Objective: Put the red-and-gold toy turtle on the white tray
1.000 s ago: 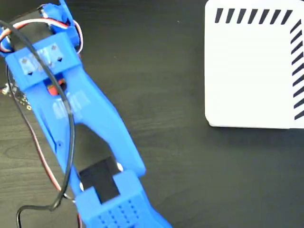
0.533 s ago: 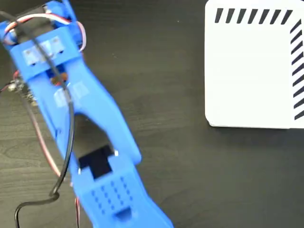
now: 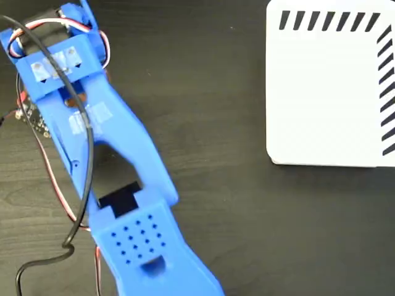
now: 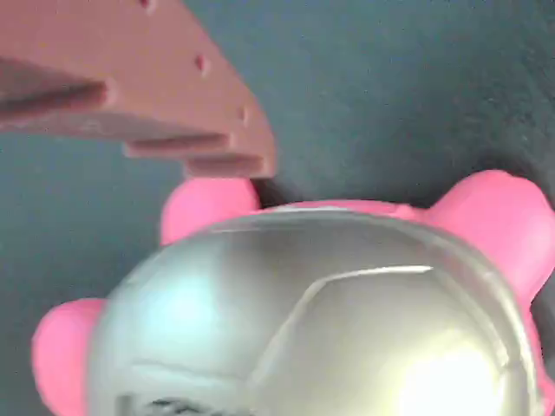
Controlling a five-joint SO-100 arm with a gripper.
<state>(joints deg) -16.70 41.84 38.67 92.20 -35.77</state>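
your arm (image 3: 105, 154) hides the turtle (image 4: 321, 312)
tray (image 3: 327, 92) well right; finger (image 4: 130, 78) just beside shell; grip can't be told

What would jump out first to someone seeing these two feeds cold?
In the fixed view, the bright blue arm slants across the left half of the dark table, and the white tray sits bare at upper right. The wrist view is filled by the toy turtle, its shiny domed shell and pink feet right under one finger.
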